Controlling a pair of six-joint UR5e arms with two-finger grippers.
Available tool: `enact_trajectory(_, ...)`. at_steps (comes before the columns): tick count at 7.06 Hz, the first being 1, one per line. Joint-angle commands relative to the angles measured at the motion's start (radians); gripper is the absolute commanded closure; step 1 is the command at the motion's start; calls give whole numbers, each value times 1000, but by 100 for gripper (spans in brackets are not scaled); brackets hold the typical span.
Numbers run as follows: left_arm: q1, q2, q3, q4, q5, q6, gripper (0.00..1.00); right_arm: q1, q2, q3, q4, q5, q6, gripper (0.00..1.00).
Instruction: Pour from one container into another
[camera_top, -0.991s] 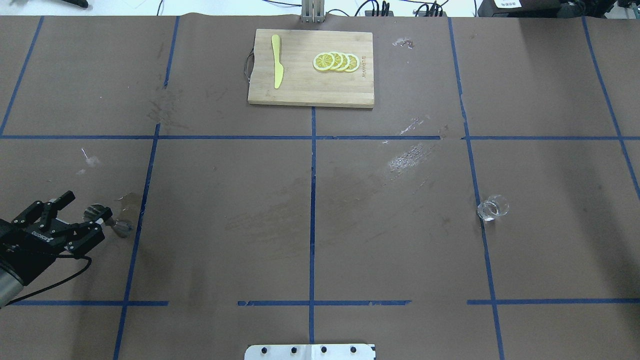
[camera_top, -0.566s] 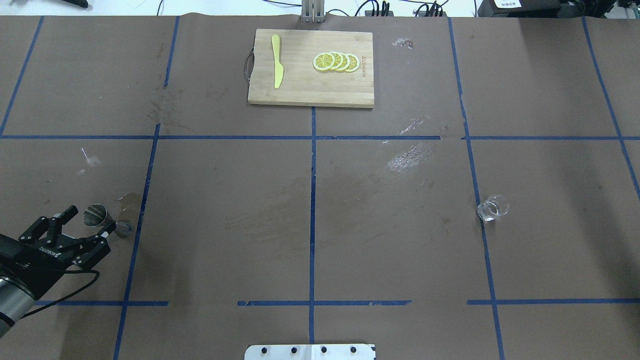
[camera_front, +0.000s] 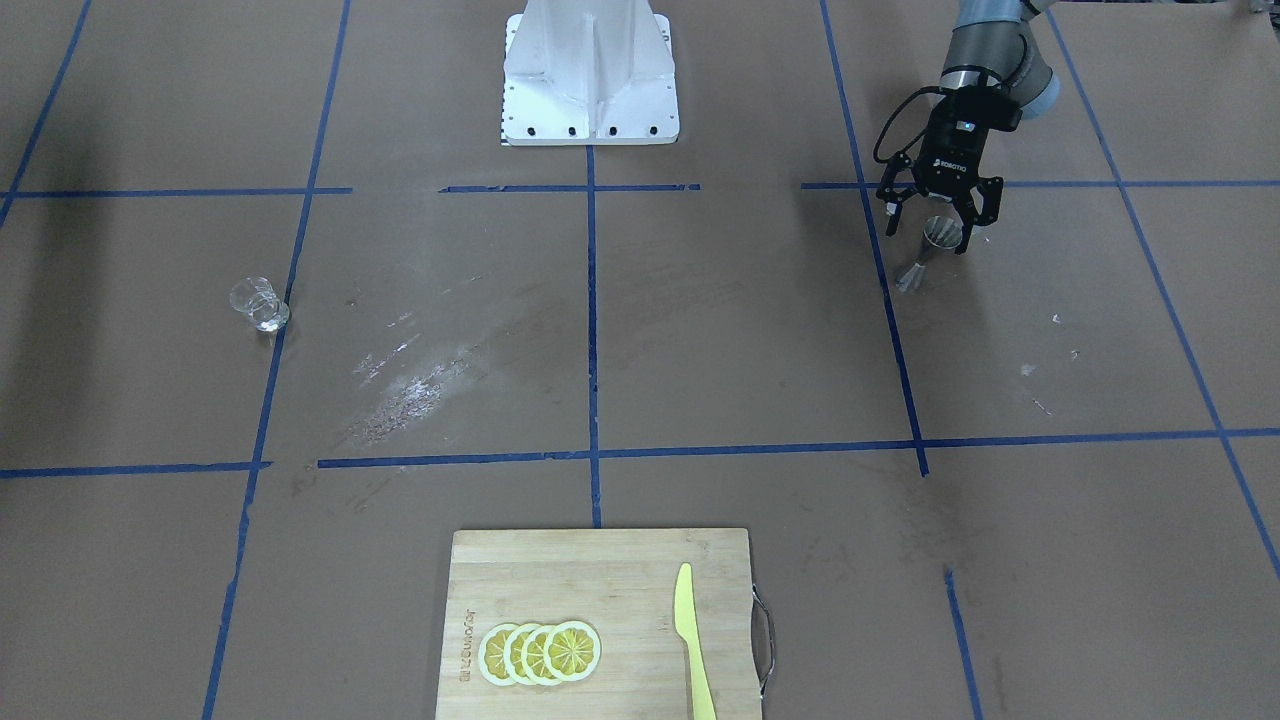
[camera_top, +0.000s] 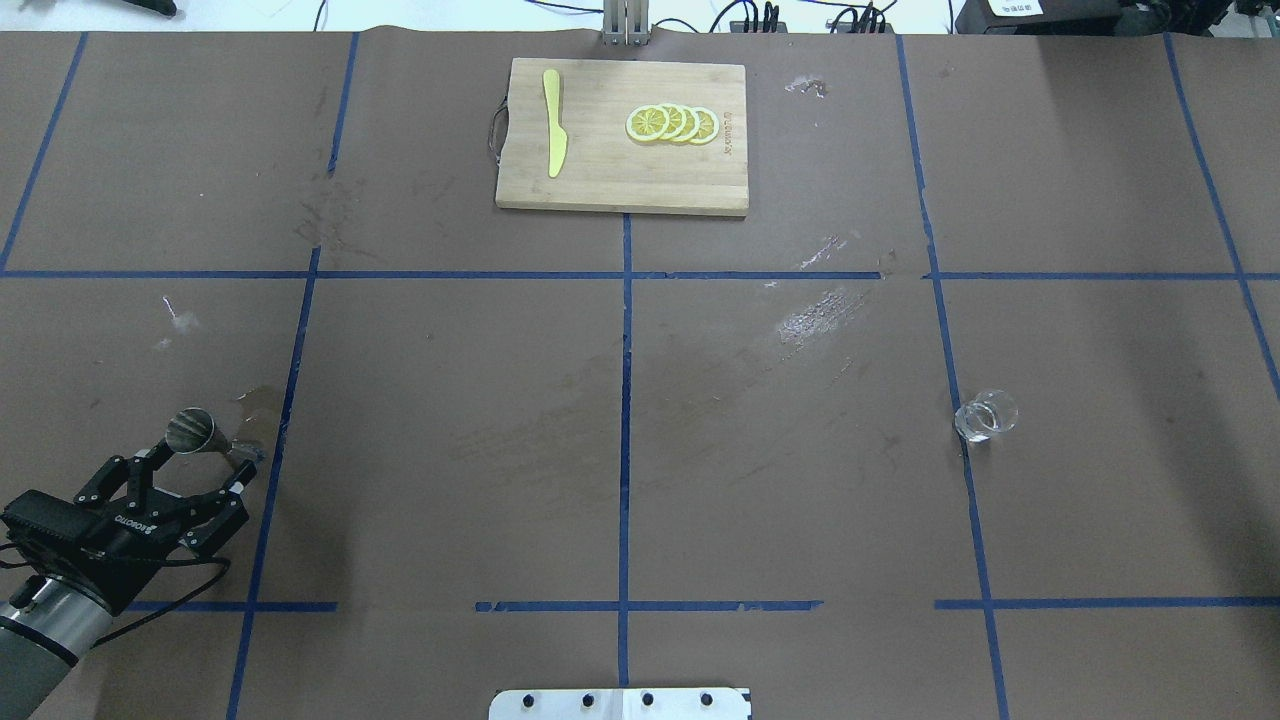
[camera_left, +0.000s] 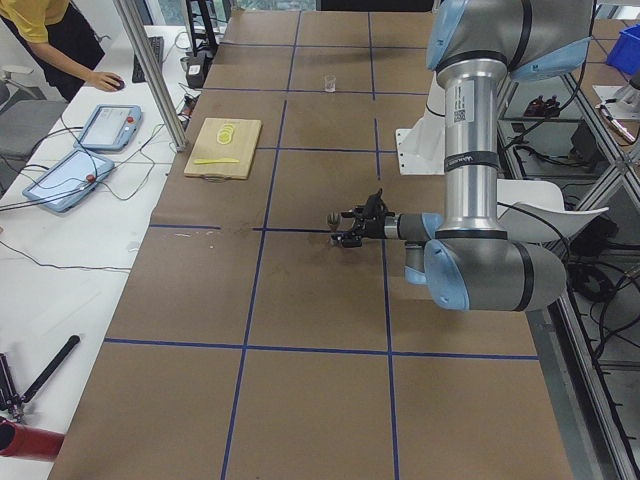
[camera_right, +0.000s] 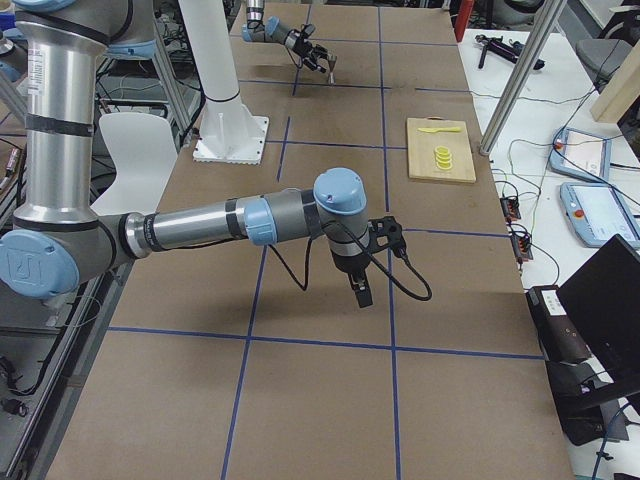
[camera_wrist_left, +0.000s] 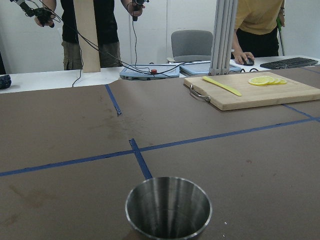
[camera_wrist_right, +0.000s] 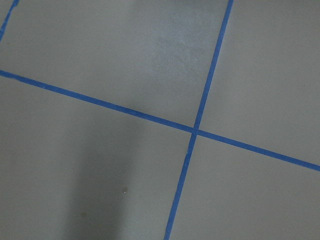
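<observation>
The left arm is seen low over the robot-near left corner of the table (camera_top: 450, 420). Its wrist is laid nearly level and the left gripper (camera_top: 205, 462) is aimed away from the base. The jaws are held apart and nothing is clamped. The jigger (camera_top: 195, 432) is stood upright on the brown paper just ahead of the jaws, beside a line of the blue tape (camera_top: 625, 400). Contact with the gripper cannot be told. In the left wrist view the jigger's open upper cone is seen close at bottom centre, with steel wall inside. Liquid cannot be made out.

The right arm is stretched out over the table with the right gripper (camera_right: 362, 295) pointed down. Its wrist view is filled by a tape crossing. It is shown only from the side, and its jaws are open.

The glass cup (camera_top: 985, 417) is stood upright on a tape line in the robot's right half, well apart from the jigger. The glass is clear and its contents cannot be read.

At the far edge a cutting board (camera_top: 620, 180) is laid, with lemon slices (camera_top: 672, 123) and a yellow knife (camera_top: 553, 135) on it.
</observation>
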Motion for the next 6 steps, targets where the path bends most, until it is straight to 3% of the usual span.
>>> enact_trajectory(1, 1, -10, 21, -11, 0, -3, 17, 0, 0, 0, 0, 0, 0, 0)
enact_trajectory(2, 1, -12, 26, -12, -2, -3, 30, 0, 0, 0, 0, 0, 0, 0)
enact_trajectory(3, 1, -13, 28, -12, -5, -4, 35, 0, 0, -2, 0, 0, 0, 0)
enact_trajectory(6, 1, -19, 32, -12, -11, -1, 35, 0, -2, -2, -1, 0, 0, 0)
